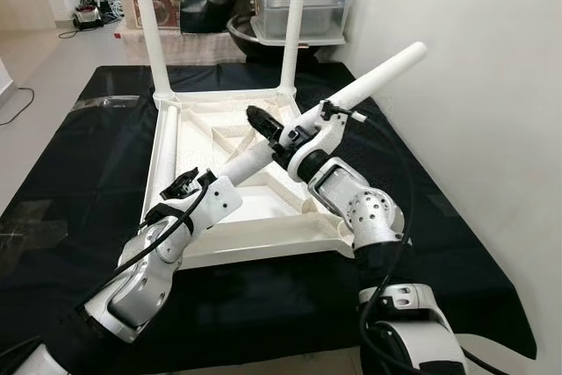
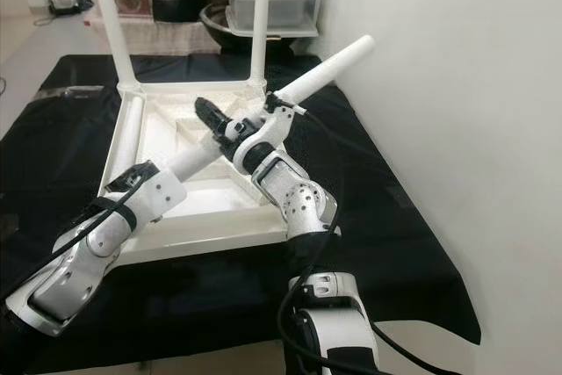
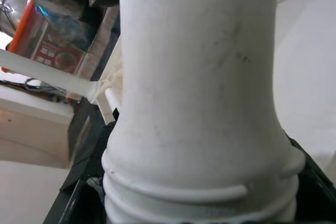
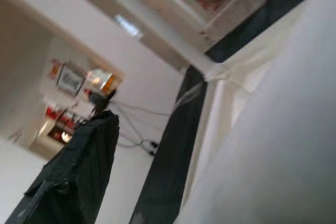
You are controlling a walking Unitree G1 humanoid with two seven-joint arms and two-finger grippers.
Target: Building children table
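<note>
A loose white table leg [image 1: 369,85] slants upward over the upturned white tabletop [image 1: 255,243], its free end pointing toward the wall [image 1: 474,85]. The right gripper [image 1: 268,126] is open at the leg's middle, and the left gripper [image 1: 180,186] holds its lower, ridged end near the tabletop's near-left corner. Two more legs [image 1: 149,24] stand upright in the tabletop's far corners, and a fourth white leg [image 1: 167,142] lies along its left edge. The tabletop rests upside down on a black cloth [image 1: 79,182] spread across a work table, with storage boxes [image 1: 299,6] beyond its far edge.
</note>
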